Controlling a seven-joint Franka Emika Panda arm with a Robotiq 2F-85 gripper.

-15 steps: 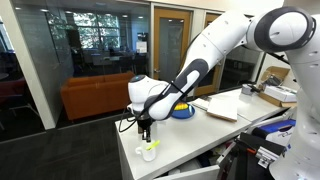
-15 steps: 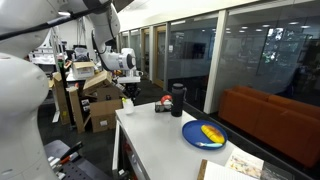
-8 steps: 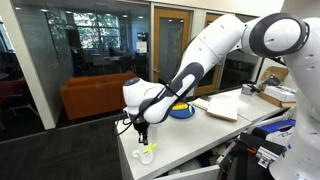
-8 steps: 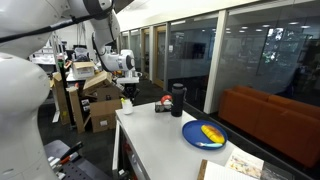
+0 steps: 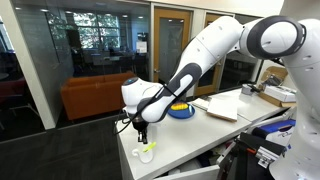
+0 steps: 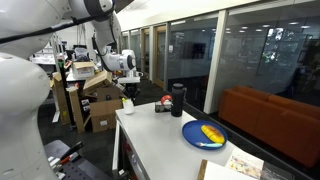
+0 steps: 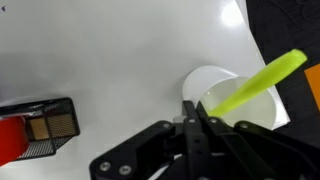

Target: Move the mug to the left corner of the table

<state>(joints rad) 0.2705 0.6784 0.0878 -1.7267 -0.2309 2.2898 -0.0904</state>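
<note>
The mug (image 5: 148, 153) is a small white cup with a yellow-green stick standing in it. It sits near the end corner of the white table (image 5: 195, 135). In the wrist view the mug (image 7: 255, 105) is at the right, near the table's edge (image 7: 120, 50). My gripper (image 7: 190, 106) is shut, with the fingertips pinched on the mug's near rim. In both exterior views the gripper (image 5: 141, 138) (image 6: 127, 96) points straight down over the mug (image 6: 127, 104).
A black cylindrical container (image 6: 178, 99) and a small red object (image 6: 165, 101) stand farther along the table. A blue bowl with yellow contents (image 6: 204, 134) (image 5: 181, 110) and papers (image 5: 222, 105) lie beyond. Cardboard boxes (image 6: 100, 105) stand past the table's end.
The arm's wrist has shifted slightly toward the table's end. The gripper stays shut at the mug's rim.
</note>
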